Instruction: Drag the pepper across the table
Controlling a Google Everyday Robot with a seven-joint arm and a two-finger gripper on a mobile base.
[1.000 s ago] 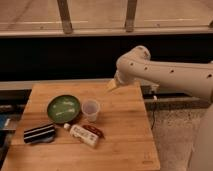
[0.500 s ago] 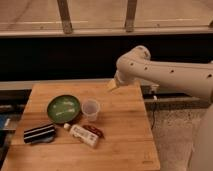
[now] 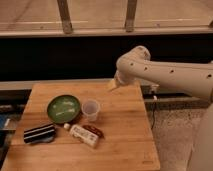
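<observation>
The gripper (image 3: 113,84) hangs over the counter's (image 3: 125,142) far edge, jaws apart; the pepper (image 3: 94,131) lies just beside the white bottle (image 3: 83,136), so dragging may shove both

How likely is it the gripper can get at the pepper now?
Probably yes. The gripper hangs over the far edge of the table, holding nothing. The pepper lies uncovered from above, but the white bottle crowds its near side and the clear cup stands close behind.
</observation>
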